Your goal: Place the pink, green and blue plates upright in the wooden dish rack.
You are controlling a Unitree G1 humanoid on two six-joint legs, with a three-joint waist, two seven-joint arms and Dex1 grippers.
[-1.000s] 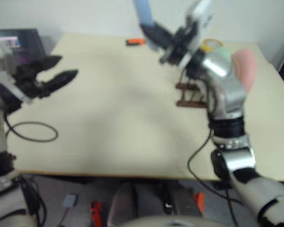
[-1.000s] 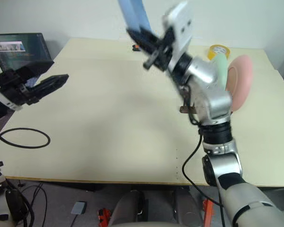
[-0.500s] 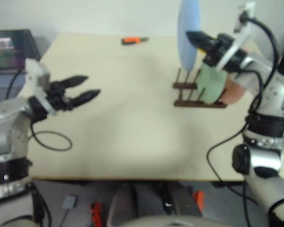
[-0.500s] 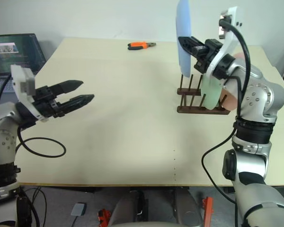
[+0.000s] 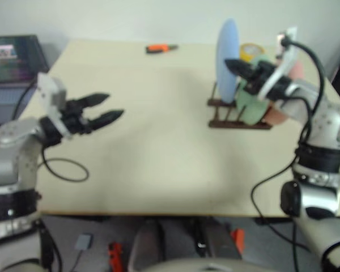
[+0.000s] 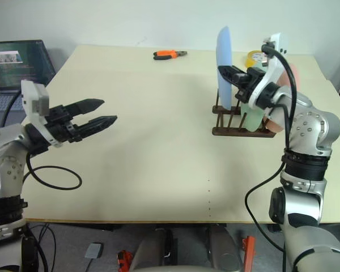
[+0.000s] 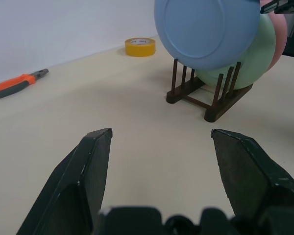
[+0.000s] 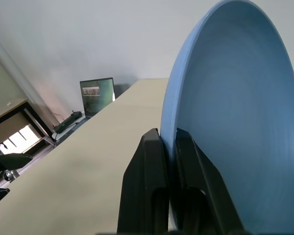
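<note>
A broad pale worktop [image 6: 158, 141] is seen, most of its middle bare, so open room lies between the two arms. At its far left corner a laptop [image 6: 20, 62] is set, and a loop of black cable [image 6: 51, 177] lies near the front left edge. The wooden dish rack [image 6: 238, 122] stands toward the right side, with the green plate [image 6: 250, 116] and the pink plate [image 6: 283, 113] held upright in it, the pink one nearest the right edge. The blue plate [image 6: 224, 65] is gripped on edge by the right claw [image 6: 229, 73], clamped on its rim above the rack's left end. The left claw [image 6: 99, 113] is held with fingers apart, well clear. Orange pliers [image 6: 169, 54] and a yellow tape roll [image 6: 254, 58] lie near the far edge.
</note>
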